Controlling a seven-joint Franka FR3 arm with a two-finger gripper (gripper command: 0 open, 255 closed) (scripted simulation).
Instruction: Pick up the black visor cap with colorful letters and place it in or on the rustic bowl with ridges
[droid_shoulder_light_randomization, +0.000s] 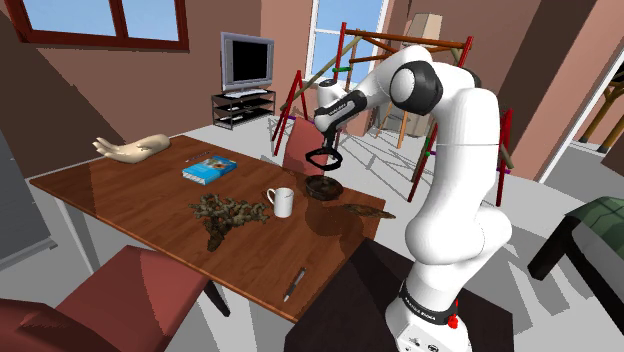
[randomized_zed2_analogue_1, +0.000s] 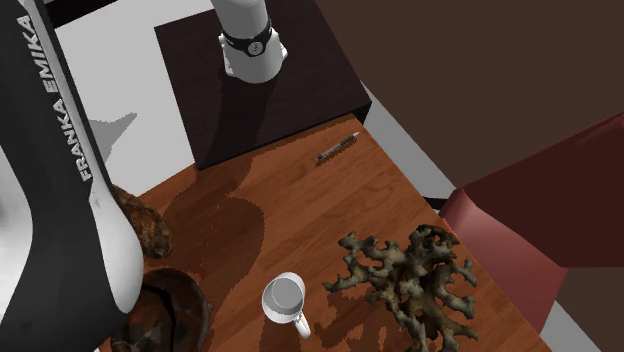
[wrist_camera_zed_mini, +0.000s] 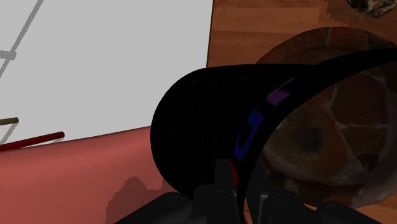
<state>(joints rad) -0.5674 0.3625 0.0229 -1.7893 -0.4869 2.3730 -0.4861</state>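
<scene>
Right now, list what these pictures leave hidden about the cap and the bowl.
- Letters on the cap: the wrist view shows a few coloured patches, and the band's curve hides the rest. They are too small in the shoulder view.
- The bowl: in the wrist view the cap covers part of it. In the second exterior view the arm and the bottom edge cut it off.
- The bowl's ridges: too small in the shoulder view.

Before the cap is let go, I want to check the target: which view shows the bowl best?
The wrist view: the bowl looms large, its mottled brown inside visible, though the held cap covers one side. The shoulder view shows it small and dark below the gripper; the second exterior view, partly behind the arm.
</scene>
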